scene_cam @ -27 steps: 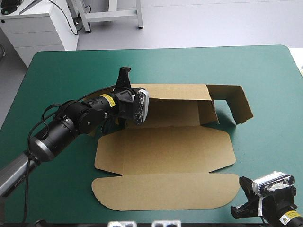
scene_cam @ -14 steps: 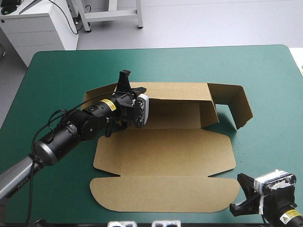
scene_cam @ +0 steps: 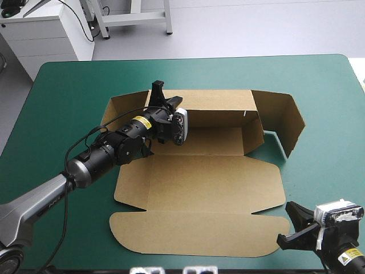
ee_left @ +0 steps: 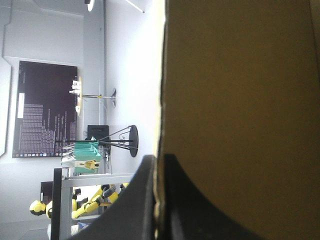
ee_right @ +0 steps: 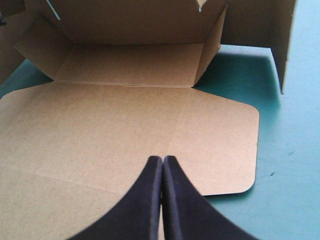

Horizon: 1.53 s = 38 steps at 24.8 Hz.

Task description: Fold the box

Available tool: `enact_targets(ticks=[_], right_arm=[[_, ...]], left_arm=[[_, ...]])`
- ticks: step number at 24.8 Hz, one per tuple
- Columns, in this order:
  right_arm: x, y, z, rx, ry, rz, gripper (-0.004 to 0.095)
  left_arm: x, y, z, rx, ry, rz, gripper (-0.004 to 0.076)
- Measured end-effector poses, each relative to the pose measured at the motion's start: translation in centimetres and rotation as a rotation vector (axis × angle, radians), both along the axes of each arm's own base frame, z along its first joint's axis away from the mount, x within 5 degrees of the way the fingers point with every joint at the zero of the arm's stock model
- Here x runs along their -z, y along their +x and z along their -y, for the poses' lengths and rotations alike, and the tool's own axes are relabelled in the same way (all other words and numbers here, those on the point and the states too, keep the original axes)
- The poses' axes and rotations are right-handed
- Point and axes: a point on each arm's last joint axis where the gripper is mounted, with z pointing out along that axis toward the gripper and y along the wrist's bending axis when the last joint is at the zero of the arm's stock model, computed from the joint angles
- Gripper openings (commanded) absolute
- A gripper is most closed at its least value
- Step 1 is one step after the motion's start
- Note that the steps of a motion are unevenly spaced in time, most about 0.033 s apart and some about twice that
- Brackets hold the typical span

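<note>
1. The table's teal-green cover [scene_cam: 68, 85] fills most of the high view. The cut brown board box [scene_cam: 199, 188] sits about its middle, well apart from the left and far edges.
2. The brown board box is partly raised. Its long rear wall [scene_cam: 217, 108] stands upright on the far side, and 1 short flap angles out from each end of that wall. At the right end a further tall panel [scene_cam: 288, 123] stands with its foot on the cover.
3. In front of the rear wall the floor panel and a broad front panel lie flat. The rounded lid flap [scene_cam: 199, 234] also lies flat, nearest the table's near edge.
4. My left claw [scene_cam: 158, 94] comes in from the left over the box's left part and pinches the top edge of the rear wall near its left end. In my left wrist view [ee_left: 159, 160] the board's edge runs up between my 2 black fingers, which are all but pressed together on it, 1 on each face of the sheet.
5. My right claw [scene_cam: 292, 225] is at the table's near right corner, just beside the right end of the rounded lid flap; it is held up clear of the board. In my right wrist view [ee_right: 162, 159] its 2 fingers are pressed together into 1 point with nothing between them, and they point across the flat panels toward the rear wall.
</note>
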Motion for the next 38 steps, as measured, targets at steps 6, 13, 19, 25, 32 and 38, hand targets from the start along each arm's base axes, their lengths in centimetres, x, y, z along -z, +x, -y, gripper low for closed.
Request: enact_targets(ticks=[6,13,19,25,32,38], right_arm=[[-2.0,3.2,0.4,0.01,-0.028,-0.039,-0.0016],[-9.3,13.0,1.2,-0.014,-0.089,-0.076,-0.0016],[-11.9,21.3,1.6,-0.042,-0.094,-0.137,-0.0015],[-13.5,27.3,1.6,-0.082,-0.084,-0.178,-0.0008],[-14.0,32.4,-0.3,-0.094,-0.143,-0.238,-0.0006],[-12.9,35.9,-1.7,-0.081,-0.124,-0.309,-0.0006]], left_arm=[[-0.2,0.1,-0.1,-0.01,-0.016,0.014,-0.0008],[0.6,0.2,-0.5,-0.016,0.013,-0.002,-0.0008],[1.4,0.5,-1.6,-0.072,-0.016,-0.006,-0.0008],[1.3,0.7,-1.9,-0.094,-0.04,0.019,-0.0008],[1.3,0.8,-1.9,-0.095,-0.039,0.02,-0.0008],[1.4,0.7,-1.9,-0.093,-0.035,0.013,-0.0008]])
